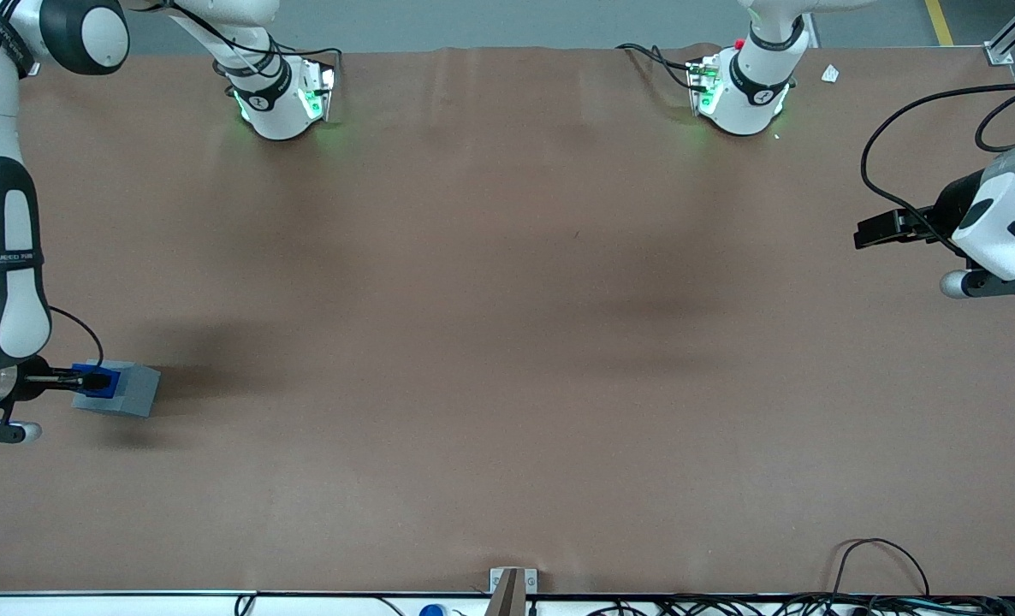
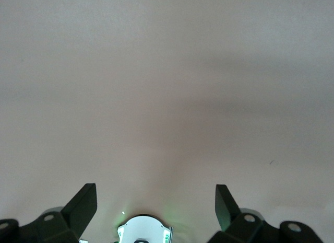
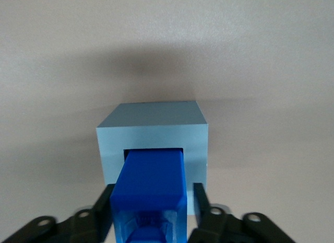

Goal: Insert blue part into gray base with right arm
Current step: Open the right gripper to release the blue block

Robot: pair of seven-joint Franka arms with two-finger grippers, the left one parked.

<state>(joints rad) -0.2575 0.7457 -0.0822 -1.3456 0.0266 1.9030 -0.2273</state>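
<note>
The gray base stands on the brown table at the working arm's end, near the table's side edge. The blue part sits in the recess in its top, with its upper end standing out. In the right wrist view the blue part fills the square recess of the gray base. My right gripper is straight over the part and straddles it. The fingers are open, and a narrow gap shows between one finger and the part.
The two arm pedestals stand at the table edge farthest from the front camera. The parked arm's gripper hangs over its end of the table. A metal bracket and cables lie at the nearest edge.
</note>
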